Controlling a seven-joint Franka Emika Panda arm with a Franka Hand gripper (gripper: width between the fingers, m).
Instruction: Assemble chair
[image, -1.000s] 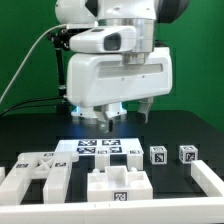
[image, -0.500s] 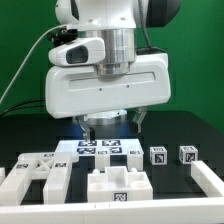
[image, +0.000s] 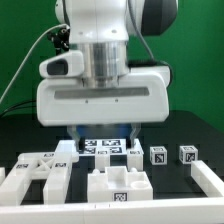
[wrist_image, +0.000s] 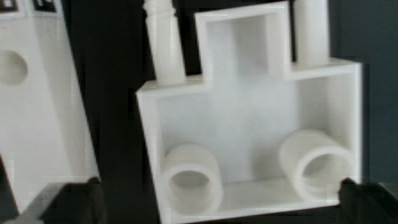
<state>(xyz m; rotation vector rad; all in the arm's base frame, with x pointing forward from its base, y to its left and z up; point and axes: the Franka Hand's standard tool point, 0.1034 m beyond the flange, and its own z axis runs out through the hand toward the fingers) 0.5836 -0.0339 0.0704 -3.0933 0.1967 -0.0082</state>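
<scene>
The chair lies in loose white parts on the black table. In the exterior view a notched frame sits at the left, a blocky piece in the middle front, and two tagged cubes at the right. My gripper hangs over the middle, its fingers showing below the large white hand. In the wrist view it is open, its dark fingertips set wide to either side of a rimmed white part with two round sockets below. Nothing is held.
The marker board lies under the hand, partly covered. Another white part with a round hole lies close beside the socketed one. A further white piece sits at the exterior view's right edge. A cable hangs at the back left.
The hand has come forward and lower in the exterior view, growing larger and covering more of the marker board. The jaws stayed open; no part has moved.
</scene>
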